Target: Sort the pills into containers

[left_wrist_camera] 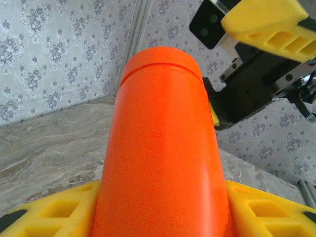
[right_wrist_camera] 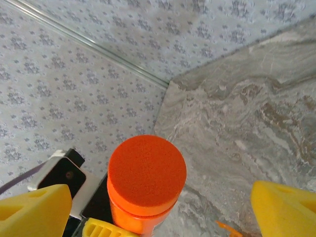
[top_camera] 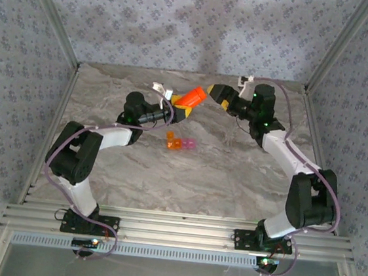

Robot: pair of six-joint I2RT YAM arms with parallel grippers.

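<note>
An orange bottle with a round orange cap hangs tilted above the back of the table. My left gripper is shut on its body, a yellow finger pressed to each side of the bottle. My right gripper faces the cap end and stands open; its yellow fingers are wide apart, clear of the cap. The containers, a tiny orange cube joined to a pink one, sit on the marble table below the bottle. The pills are hidden.
Patterned walls enclose the table on three sides, with metal posts at the back corners. A small white mount sits on my left gripper, another on my right. The marble in front of the containers is bare.
</note>
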